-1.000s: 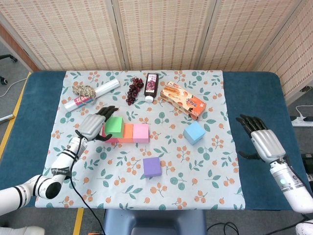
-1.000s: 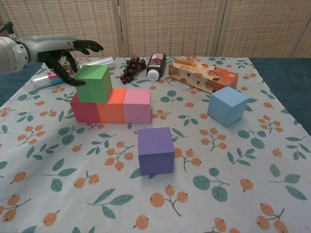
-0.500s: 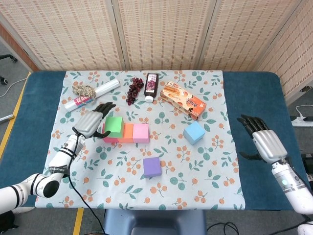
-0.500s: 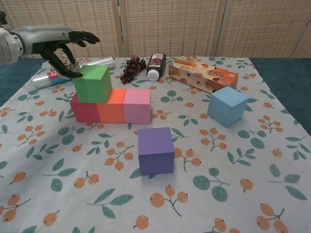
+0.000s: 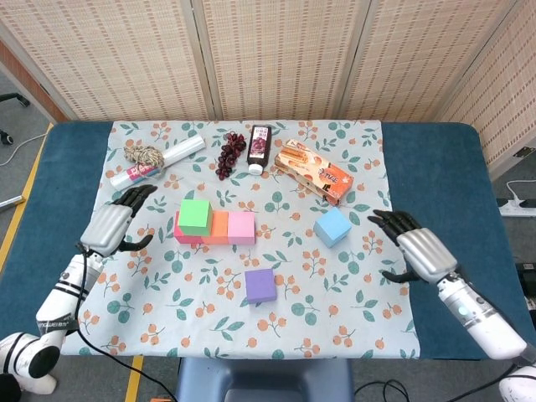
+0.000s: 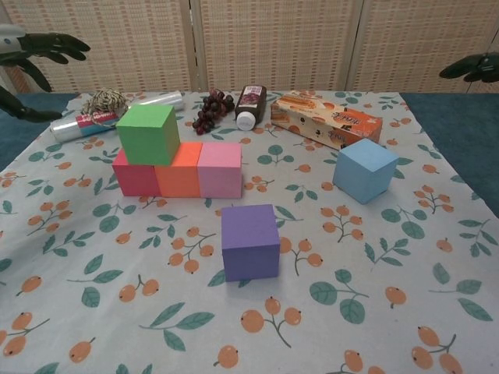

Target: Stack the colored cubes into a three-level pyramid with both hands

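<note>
Two open, empty robot hands, left (image 5: 113,226) and right (image 5: 419,251), flank the stack; the blue cube (image 5: 332,226) should land squarely beside the green cube (image 5: 195,216).

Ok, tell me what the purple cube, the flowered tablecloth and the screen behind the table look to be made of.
Purple cube: probably foam or painted wood; matte, even colour, no glare, slightly soft edges.
Flowered tablecloth: printed fabric or vinyl, hard to tell; lies flat, faint sheen, leaf-and-fruit print.
Screen behind the table: woven reed or rattan panels, judging by the fine tan weave, set in pale frames.
</note>
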Motion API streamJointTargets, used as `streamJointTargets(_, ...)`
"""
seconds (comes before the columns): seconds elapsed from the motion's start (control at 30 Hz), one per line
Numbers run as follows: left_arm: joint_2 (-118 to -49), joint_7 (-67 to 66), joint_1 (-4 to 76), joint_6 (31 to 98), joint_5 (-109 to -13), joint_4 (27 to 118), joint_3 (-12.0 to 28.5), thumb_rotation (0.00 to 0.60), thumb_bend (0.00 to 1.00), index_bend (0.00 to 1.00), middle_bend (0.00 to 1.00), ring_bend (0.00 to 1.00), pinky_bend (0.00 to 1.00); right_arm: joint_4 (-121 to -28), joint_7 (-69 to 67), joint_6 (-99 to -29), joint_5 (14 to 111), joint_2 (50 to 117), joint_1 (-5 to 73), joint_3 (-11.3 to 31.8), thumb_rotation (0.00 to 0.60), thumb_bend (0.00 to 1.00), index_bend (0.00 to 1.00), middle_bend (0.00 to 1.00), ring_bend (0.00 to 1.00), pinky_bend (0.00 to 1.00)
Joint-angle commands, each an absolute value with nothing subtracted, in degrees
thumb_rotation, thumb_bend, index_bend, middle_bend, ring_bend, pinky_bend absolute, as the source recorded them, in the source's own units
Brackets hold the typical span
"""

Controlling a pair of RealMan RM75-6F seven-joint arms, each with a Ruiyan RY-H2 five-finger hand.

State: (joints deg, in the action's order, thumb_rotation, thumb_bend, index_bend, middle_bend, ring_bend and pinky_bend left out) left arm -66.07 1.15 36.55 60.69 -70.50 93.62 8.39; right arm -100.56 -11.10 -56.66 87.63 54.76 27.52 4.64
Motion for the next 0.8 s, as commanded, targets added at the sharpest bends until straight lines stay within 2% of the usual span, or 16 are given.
streamJointTargets(0.03, -66.05, 0.57, 33.50, 64.45, -71.99, 94.26, 6.98, 0.600, 0.31, 0.05, 0.10, 0.10, 0.28, -102.13, -15.73, -53.05, 91.06, 55.69, 30.71, 3.63, 0.600, 0.03, 0.00, 0.00, 0.00, 0.00)
streamJointTargets(0.23, -66.49, 1.22, 31.07, 65.78, -74.22, 94.56, 4.85, 0.600, 0.31, 0.07, 0.13, 0.11, 0.28, -103.17, -21.15, -48.35, 94.88, 60.47, 35.61, 2.94, 0.600, 0.00, 0.00, 0.04, 0.00, 0.00)
streamJointTargets(0.37, -66.74, 1.56, 29.32, 67.70, -76.38, 95.27, 3.89, 0.600, 0.31, 0.08, 0.14, 0.12, 0.28, -99.63, -22.29, -43.56, 92.49, 67.06, 40.23, 4.56, 0.600, 0.00, 0.00, 0.07, 0.00, 0.00)
streamJointTargets(0.57, -66.91, 1.79, 27.93, 68.75, -78.26, 95.80, 3.24, 0.600, 0.31, 0.08, 0.14, 0.11, 0.28, -94.34, -20.15, -39.86, 87.34, 75.54, 43.99, 6.35, 0.600, 0.00, 0.00, 0.08, 0.00, 0.00)
streamJointTargets(0.8, -67.23, 3.12, 27.52, 68.19, -78.94, 95.48, 3.46, 0.600, 0.31, 0.08, 0.13, 0.11, 0.28, -88.71, -15.90, -38.00, 84.24, 82.71, 46.49, 6.31, 0.600, 0.00, 0.00, 0.08, 0.00, 0.00)
